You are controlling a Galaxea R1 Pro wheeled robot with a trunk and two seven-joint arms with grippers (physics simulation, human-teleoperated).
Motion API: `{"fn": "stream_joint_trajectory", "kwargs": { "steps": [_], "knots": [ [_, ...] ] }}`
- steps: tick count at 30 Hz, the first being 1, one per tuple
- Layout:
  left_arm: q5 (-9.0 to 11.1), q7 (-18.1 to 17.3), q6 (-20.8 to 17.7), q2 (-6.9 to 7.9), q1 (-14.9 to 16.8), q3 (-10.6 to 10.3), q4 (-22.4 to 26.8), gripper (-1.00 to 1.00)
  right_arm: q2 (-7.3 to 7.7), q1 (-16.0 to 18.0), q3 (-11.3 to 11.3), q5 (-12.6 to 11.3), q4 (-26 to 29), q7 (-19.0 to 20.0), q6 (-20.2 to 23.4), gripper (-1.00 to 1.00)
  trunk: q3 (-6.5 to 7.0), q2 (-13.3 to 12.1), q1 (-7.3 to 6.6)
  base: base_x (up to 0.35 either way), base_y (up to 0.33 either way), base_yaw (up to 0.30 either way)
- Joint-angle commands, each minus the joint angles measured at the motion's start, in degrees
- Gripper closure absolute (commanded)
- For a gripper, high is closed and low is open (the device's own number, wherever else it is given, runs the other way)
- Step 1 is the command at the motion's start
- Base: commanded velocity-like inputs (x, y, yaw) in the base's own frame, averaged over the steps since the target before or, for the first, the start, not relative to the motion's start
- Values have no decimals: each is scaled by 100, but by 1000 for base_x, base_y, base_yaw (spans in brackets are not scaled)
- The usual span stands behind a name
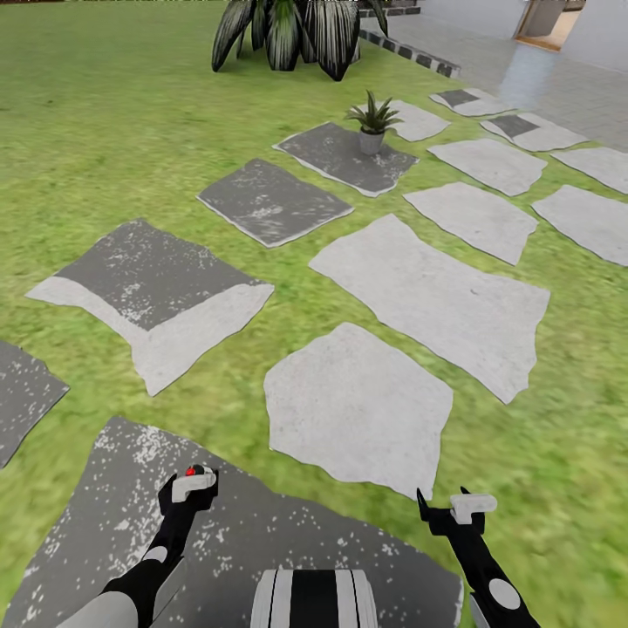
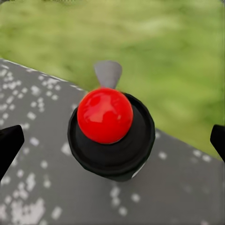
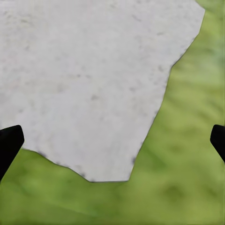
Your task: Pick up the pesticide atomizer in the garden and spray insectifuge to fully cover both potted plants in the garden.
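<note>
A lawn crossed by flat stepping stones (image 1: 384,410), some dark and speckled, some pale, stretches ahead to a paved terrace (image 1: 523,70) at the far edge.

The left gripper (image 1: 194,485) hangs low over a dark speckled slab (image 1: 113,523) just in front of the robot, and it is open around the spray bottle (image 1: 194,475): in the head view a red dot shows at the bottle's top between the white pads. In the left wrist view the bottle (image 2: 111,136) is seen end on, a round black body capped by a glossy red ball, with a small grey nozzle pointing away from it, and the two dark fingertips (image 2: 9,145) stand at either edge of the picture. The bottle is not gripped yet: there are gaps between it and both fingertips.

The right gripper (image 1: 453,508) is beside it, well apart, over the grass by a pale slab (image 3: 84,84). Its fingers are spread wide and hold nothing.

Far beyond both grippers, one small potted plant (image 1: 373,122) with pointed green leaves stands in a pale pot on a dark slab. Farther still, a big striped-leaf shrub (image 1: 296,30) rises at the lawn's far edge.

By my reading, the pick-up is not done yet. No spraying looks possible from here, since the plant is well out of reach, so the pick-up, the approach and both sprayings remain.
</note>
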State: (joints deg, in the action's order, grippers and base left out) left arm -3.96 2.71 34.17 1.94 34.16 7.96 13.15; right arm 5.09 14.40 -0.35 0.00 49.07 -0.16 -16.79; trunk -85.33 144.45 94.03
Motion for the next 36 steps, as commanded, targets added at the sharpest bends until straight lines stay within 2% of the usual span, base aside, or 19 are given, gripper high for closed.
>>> {"fn": "stream_joint_trajectory", "kwargs": {
  "steps": [1,6,11,12,20,36],
  "knots": [
    [-43,28,19,-1,3,13,-6,-100,0,2,0,0,-3,-2,-15,-100,1,1,-1,0,0,0],
    [-40,28,19,-1,3,13,-6,-100,0,2,0,0,-3,-2,-9,-100,6,1,-1,0,0,0],
    [94,28,19,-1,3,11,-6,-100,0,2,0,0,-3,-2,-9,-100,6,1,-1,0,0,0],
    [158,28,19,-2,3,7,-8,100,0,2,0,0,-3,-2,-11,-100,7,1,-1,0,0,0],
    [225,28,18,-1,3,4,-6,100,0,2,0,0,-3,-2,-10,-100,7,1,-1,0,0,0],
    [220,20,20,-10,3,-11,-6,100,0,2,0,0,-2,-2,-8,-100,7,1,-1,0,0,0]
  ]
}}
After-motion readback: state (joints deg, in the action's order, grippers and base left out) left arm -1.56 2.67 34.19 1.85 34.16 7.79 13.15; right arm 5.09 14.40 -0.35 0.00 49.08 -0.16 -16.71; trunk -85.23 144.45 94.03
